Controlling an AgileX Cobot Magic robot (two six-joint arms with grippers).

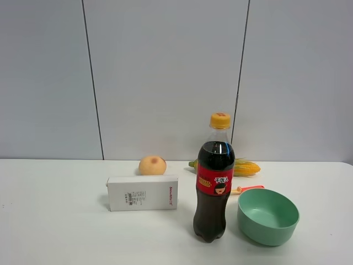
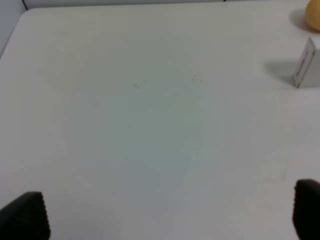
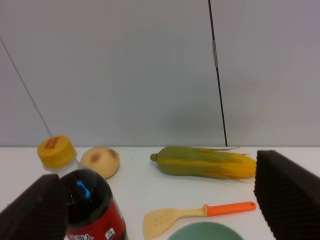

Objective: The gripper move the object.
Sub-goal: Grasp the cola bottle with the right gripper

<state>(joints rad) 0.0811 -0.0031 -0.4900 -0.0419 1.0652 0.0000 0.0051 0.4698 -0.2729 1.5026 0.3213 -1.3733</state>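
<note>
- Presently the tall clear plastic bottle of dark cola with yellow cap and red label [image 1: 214,187] stands upright on the white counter [image 1: 55,226], between the white rectangular carton [image 1: 143,193] and the round green plastic bowl [image 1: 268,216], with the bowl just beside it.
- Right end effector [image 3: 157,200]: jaws spread wide, holding nothing. The bottle sits off-centre, by one finger rather than in the gap.
- Left end effector [image 2: 165,215]: spread, over bare counter, well apart from the bottle.
- Hazard: advancing on this line would likely strike the bottle's shoulder with a finger and topple it (tall, narrow base) towards the bowl.
- Hazard: a high grip on the smooth taper may slip, and the liquid's weight could pull the bottle askew.
</note>
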